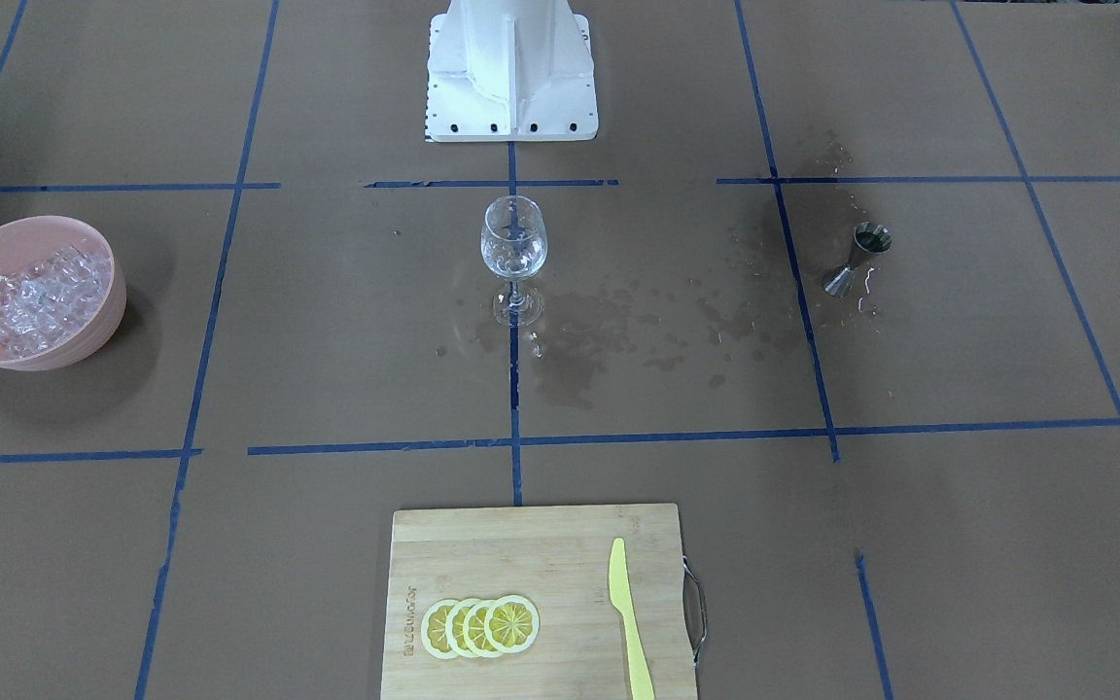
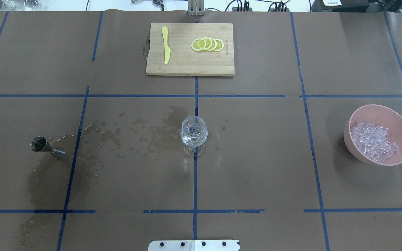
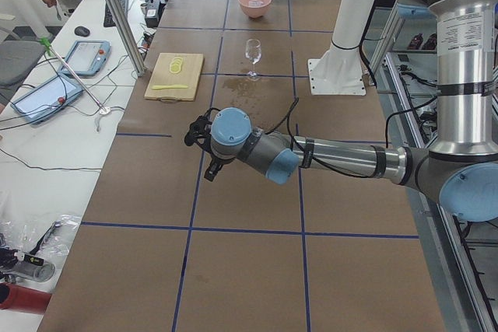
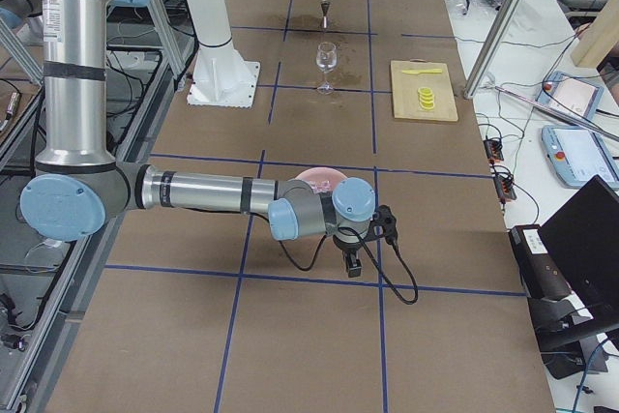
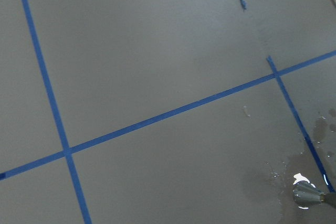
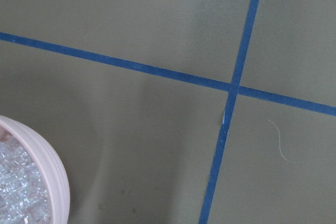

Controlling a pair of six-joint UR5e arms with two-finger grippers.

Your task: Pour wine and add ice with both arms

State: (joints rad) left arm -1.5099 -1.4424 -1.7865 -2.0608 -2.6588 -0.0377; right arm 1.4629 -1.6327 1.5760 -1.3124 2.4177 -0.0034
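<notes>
You are looking at a clear stemmed wine glass [image 2: 193, 135] standing at the table's centre, where both arms could reach it. A little colourless wine seems to be sitting in it. Glassy ice cubes [image 2: 373, 141] are lying heaped in a smooth pink bowl [image 2: 401, 129] near the right gripper [image 4: 354, 266]. A steel double-cone jigger [image 2: 47, 147] is standing beside the left gripper [image 3: 208, 170], among wet stains. You cannot tell whether either gripper is open.

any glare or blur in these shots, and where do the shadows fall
Left wrist view: a white glint on the wet table beside the jigger. Overhead view: the bowl throws a soft shadow toward the glass. Right wrist view: the bowl's rim and the ice look slightly soft.
</notes>
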